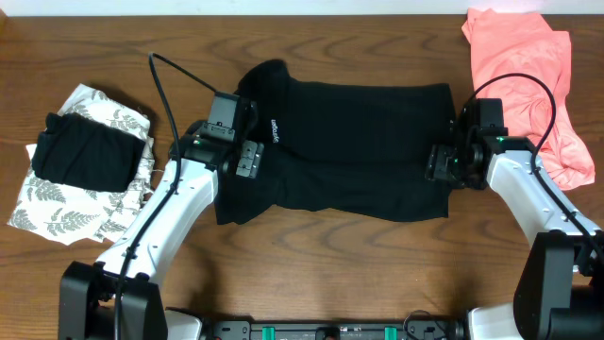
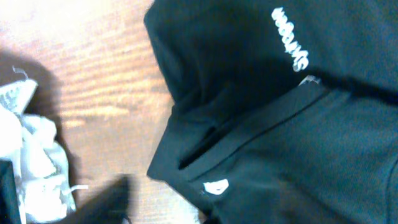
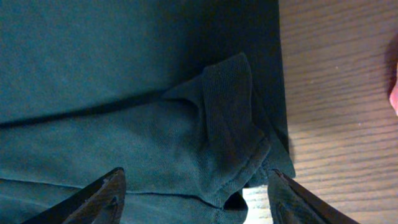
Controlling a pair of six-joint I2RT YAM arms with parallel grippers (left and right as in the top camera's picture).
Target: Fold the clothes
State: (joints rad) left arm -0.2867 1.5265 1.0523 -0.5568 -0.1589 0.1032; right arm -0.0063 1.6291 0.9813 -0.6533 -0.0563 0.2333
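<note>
Shirt (image 1: pixel 349 151): black, lying flat as a wide band across the middle of the worktop (image 1: pixel 311 283). The logo (image 2: pixel 291 46) and collar placket (image 2: pixel 249 134) are at its left end.

Left claw (image 1: pixel 247 159): sits over the left end. It is wide.

Right claw (image 1: pixel 442 162): poised over the right edge, jaws wide and holding nothing. A ribbed cuff (image 3: pixel 233 124) lies turned back between them, close to the bare wood.

Other clothes: a salmon garment (image 1: pixel 528 76) at upper right. A leaf-print piece (image 1: pixel 75 198) with a black bundle (image 1: pixel 85 156) on it at far left. All are apart from the shirt.

Assessment: the next fold appears to be pending. Recommendations:
- Lay the loose cuff inside the outline first.
- Grip all layers at each end, not the top one alone.
- Lift both ends level, keeping the cloth lightly taut.
- Avoid dragging the placket askew.
</note>
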